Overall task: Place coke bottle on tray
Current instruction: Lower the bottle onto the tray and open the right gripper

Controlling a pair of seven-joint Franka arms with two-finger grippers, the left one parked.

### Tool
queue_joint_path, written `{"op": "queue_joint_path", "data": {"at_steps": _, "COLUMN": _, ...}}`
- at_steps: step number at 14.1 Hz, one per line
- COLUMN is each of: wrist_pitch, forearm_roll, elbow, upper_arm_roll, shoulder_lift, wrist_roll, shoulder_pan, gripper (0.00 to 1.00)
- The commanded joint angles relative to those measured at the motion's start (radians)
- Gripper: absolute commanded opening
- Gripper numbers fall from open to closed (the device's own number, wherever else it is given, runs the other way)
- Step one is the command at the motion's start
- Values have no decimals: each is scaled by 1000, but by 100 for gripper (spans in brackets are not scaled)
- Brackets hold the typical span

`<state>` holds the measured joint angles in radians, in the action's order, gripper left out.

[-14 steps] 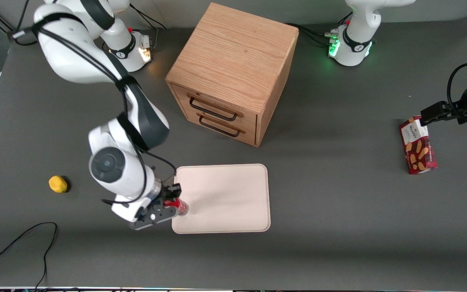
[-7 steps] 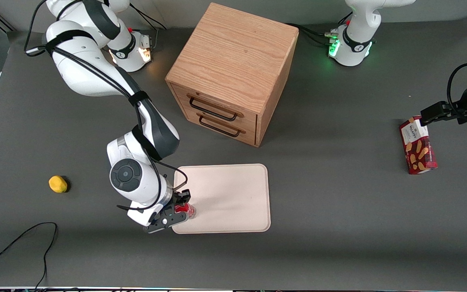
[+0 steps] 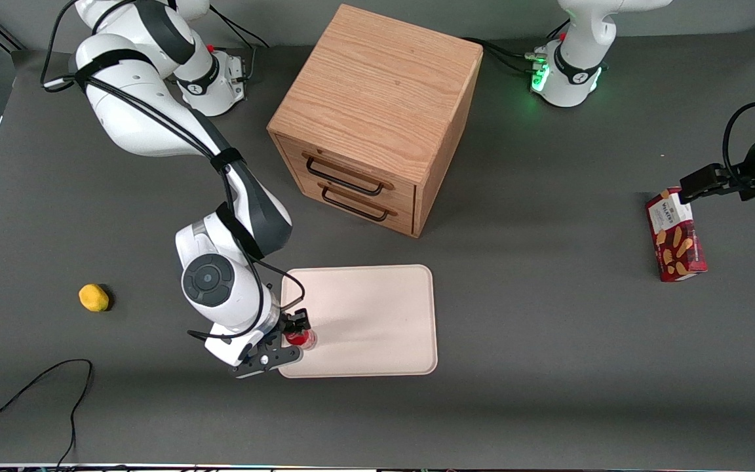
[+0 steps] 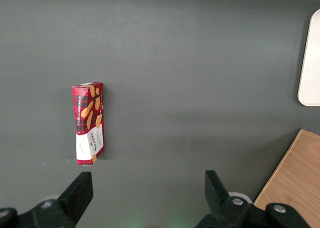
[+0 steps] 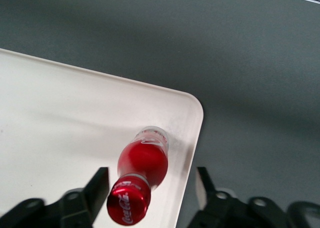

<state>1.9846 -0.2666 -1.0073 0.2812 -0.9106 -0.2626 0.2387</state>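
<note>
Your working arm reaches from its base down over the worktop (image 3: 548,341), elbow raised, forearm sloping toward the tray (image 3: 377,308), wrist bent so the claw (image 3: 293,337) points down over the tray's corner nearest the front camera, at the working arm's end. In the right wrist view the claw (image 5: 150,188) has its two fingers (image 5: 97,185) spread, one on each side of the coke bottle (image 5: 142,170) with a gap to the bottle on both sides, so your claw is open and gripping nothing.

The coke bottle (image 3: 300,337) stands upright on the tray (image 5: 60,118), close to the rim at that same corner. Its red cap faces the wrist camera and its clear base rests on the cream surface.

Counting things, taking the tray as your landmark:
- One coke bottle, on the tray.
- One tray, flat on the worktop.
- One wooden drawer cabinet (image 3: 377,111), farther from the front camera than the tray, with two drawers, each with one dark handle.
- One small yellow object (image 3: 94,297), well apart from the tray toward the working arm's end of the worktop.
- One red biscuit box (image 3: 676,242), well apart from the tray toward the parked arm's end; it also shows in the left wrist view (image 4: 89,123).
- One black cable (image 3: 37,387) lying on the worktop near the yellow object, nearer the front camera than the tray.
</note>
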Motion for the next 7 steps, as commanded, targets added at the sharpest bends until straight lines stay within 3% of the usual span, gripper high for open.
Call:
{"op": "queue_joint_path", "data": {"at_steps": 1, "wrist_pitch": 11, "forearm_roll": -31, "elbow": 10, "upper_arm_roll": 6, "shoulder_lift": -2, "wrist_roll": -40, "shoulder_pan": 4, "gripper": 100}}
{"op": "queue_joint_path", "data": {"at_steps": 5, "wrist_pitch": -4, "forearm_roll": -19, "elbow": -5, "upper_arm_roll": 6, "shoulder_lift": 48, "wrist_roll": -79, "shoulder_pan": 4, "gripper": 100}}
{"op": "queue_joint_path", "data": {"at_steps": 7, "wrist_pitch": -16, "forearm_roll": -16, "elbow": -107, "upper_arm_roll": 3, "shoulder_lift": 154, "wrist_roll": -135, "shoulder_pan": -1, "gripper": 100}}
